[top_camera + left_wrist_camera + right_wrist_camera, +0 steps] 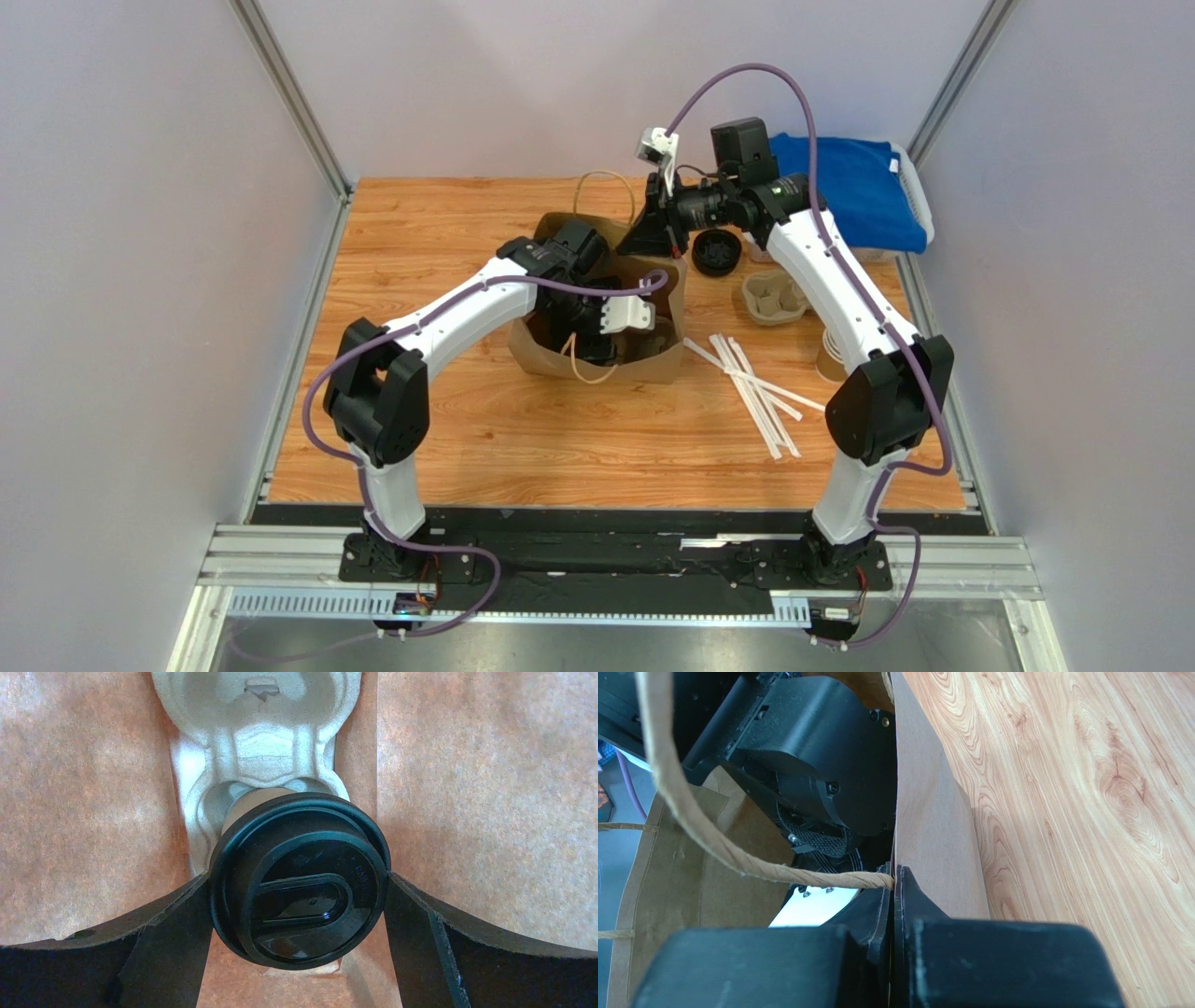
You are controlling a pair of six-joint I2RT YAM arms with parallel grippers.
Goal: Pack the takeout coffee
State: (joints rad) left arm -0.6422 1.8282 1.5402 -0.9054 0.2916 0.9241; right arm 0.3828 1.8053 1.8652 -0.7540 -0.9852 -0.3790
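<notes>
The takeout coffee [300, 882], a paper cup with a round black lid, shows in the left wrist view. My left gripper [298, 903] is shut on it, one finger on each side of the lid. It hangs inside the brown paper bag [540, 350], over a moulded pulp cup carrier [260, 742] on the bag's floor. In the top view my left gripper [617, 315] reaches down into the bag and the cup is hidden. My right gripper [657, 231] is shut on the bag's far rim; in the right wrist view [894, 882] it pinches the bag wall [934, 812] beside the twisted paper handle [703, 833].
A loose black lid [717, 252] and a second pulp carrier [776, 296] lie right of the bag. White straws [758, 385] are scattered at the front right. A blue cloth [849, 182] sits at the back right. A cup stack [832, 357] stands behind the right arm.
</notes>
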